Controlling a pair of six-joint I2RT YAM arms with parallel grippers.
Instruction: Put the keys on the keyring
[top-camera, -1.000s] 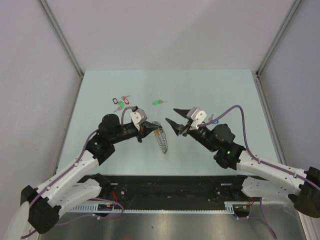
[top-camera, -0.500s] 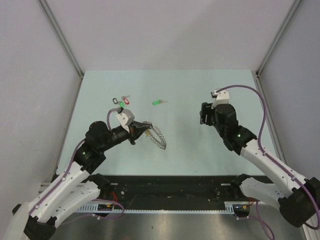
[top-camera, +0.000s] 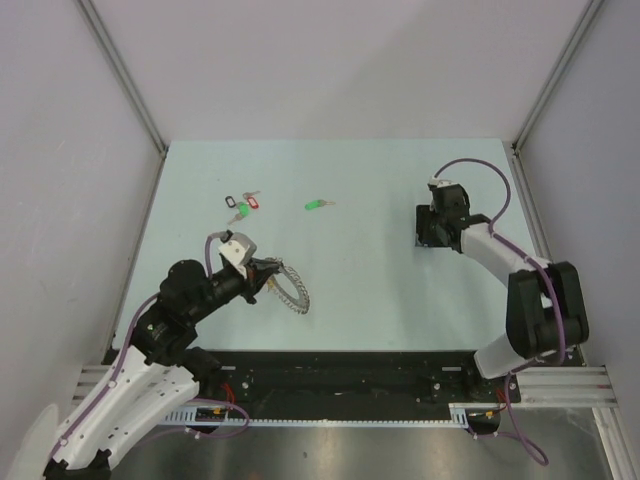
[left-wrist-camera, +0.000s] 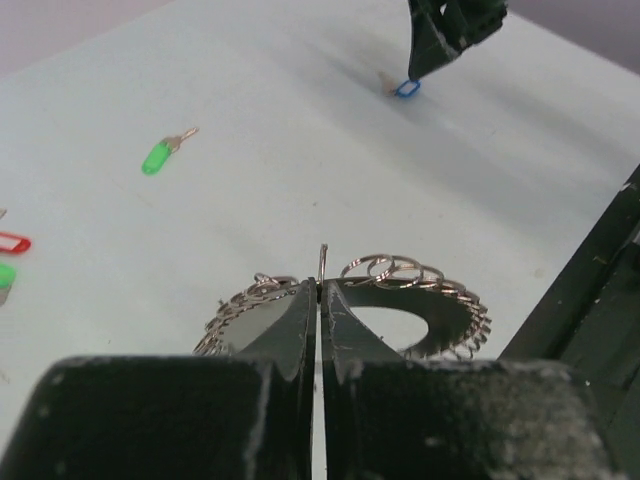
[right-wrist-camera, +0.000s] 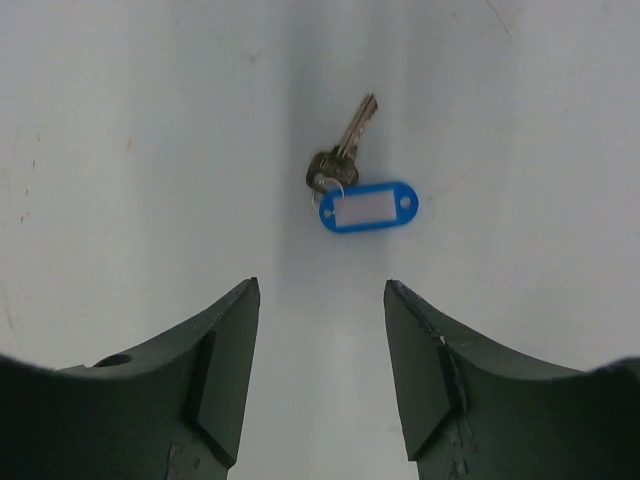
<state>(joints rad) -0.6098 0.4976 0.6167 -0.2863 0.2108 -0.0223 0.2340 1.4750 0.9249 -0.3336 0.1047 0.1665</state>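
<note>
My left gripper (top-camera: 268, 277) is shut on a wire loop of the keyring (top-camera: 297, 300), a grey coiled ring that hangs tilted just off its tips. In the left wrist view the jaws (left-wrist-camera: 320, 285) pinch that loop, and the keyring (left-wrist-camera: 400, 268) spreads to both sides. The blue-tagged key (right-wrist-camera: 367, 206) lies flat on the table. My right gripper (right-wrist-camera: 320, 285) hovers open above it, a little short of it, with nothing between the fingers. From above, the right gripper (top-camera: 430, 228) hides that key. The green-tagged key (top-camera: 315, 204) lies alone at the back centre.
A bunch of keys with black, red and green tags (top-camera: 242, 205) lies at the back left. The pale table (top-camera: 360, 290) ends in grey walls on the left, right and back. A black rail (top-camera: 340, 375) runs along the near edge.
My right arm swung from the table's centre to the far right and now points down over the blue-tagged key. My left arm drew back toward the near left, carrying the keyring.
</note>
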